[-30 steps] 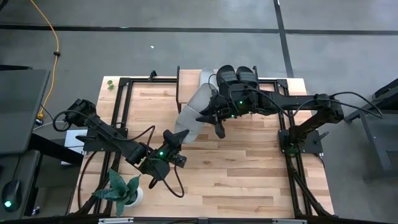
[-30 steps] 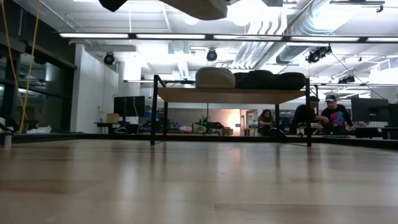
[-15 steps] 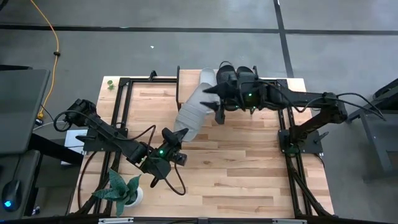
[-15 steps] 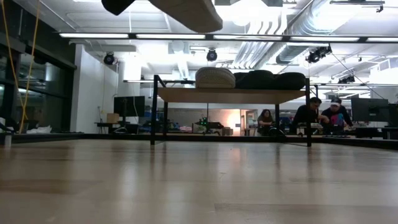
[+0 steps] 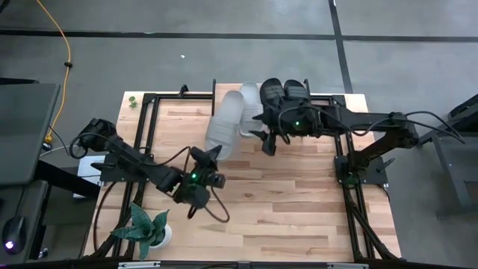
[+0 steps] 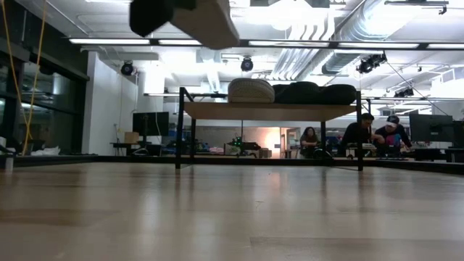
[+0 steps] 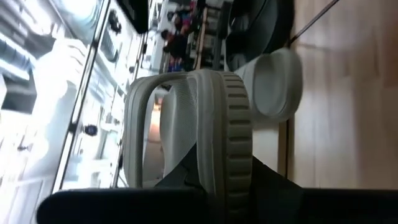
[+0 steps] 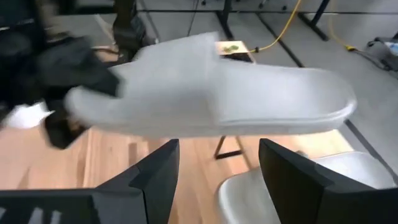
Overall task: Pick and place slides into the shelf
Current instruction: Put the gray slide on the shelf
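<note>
Overhead, the left pincer [image 5: 211, 159] clamps a smooth, rounded light grey slide [image 5: 225, 127] by its ribbed toe; the right pincer [image 5: 263, 138], fingers apart, hovers beside the plank-topped shelf [image 6: 268, 111].

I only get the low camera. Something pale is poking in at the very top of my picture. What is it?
Observer: It is a light grey slide sandal with a wide strap, up in the air. The left gripper is shut on one end of it.
Operator: Is the other arm holding it too?
Observer: No. The right gripper is beside it with its fingers open, holding nothing.
Operator: Is it over the shelf?
Observer: From above, its heel end overlaps the left end of the small wooden-topped shelf with black legs, next to a second grey slide sandal lying there.
</note>
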Robot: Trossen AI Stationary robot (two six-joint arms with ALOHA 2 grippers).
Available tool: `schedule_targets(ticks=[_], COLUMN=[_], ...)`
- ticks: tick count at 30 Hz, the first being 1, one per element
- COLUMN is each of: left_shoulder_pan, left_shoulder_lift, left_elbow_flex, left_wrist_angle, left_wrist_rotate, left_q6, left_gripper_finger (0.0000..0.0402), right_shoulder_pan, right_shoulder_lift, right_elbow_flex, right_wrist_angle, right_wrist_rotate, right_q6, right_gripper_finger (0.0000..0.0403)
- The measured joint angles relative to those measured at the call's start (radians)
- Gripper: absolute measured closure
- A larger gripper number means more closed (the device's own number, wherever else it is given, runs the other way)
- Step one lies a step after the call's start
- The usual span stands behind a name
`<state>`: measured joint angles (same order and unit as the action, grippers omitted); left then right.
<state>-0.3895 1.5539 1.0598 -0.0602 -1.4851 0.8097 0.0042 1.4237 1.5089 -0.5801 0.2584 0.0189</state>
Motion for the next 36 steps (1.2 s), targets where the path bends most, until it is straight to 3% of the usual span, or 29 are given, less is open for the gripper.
schedule_targets(ticks=[8, 13, 36], left_shoulder_pan=[0.075, 0.105, 0.227], left_shoulder_lift=[0.005, 0.045, 0.081], left_elbow_flex=[-0.008, -0.009, -0.008], left_wrist_angle=[-0.012, -0.012, -0.029], left_wrist_rotate=[0.043, 0.060, 0.092], left_q6=[-0.123, -0.114, -0.154], left_gripper_finger=[0.0387, 0.0387, 0.0387], right_shoulder_pan=[0.057, 0.082, 0.115], right_shoulder_lift=[0.003, 0.007, 0.011], right_elbow_flex=[-0.005, -0.005, -0.006], right_wrist_angle=[-0.054, -0.134, -0.165], right_wrist_rotate=[0.036, 0.088, 0.071], right_q6=[0.009, 0.047, 0.060], right_gripper_finger=[0.0192, 0.0192, 0.0192])
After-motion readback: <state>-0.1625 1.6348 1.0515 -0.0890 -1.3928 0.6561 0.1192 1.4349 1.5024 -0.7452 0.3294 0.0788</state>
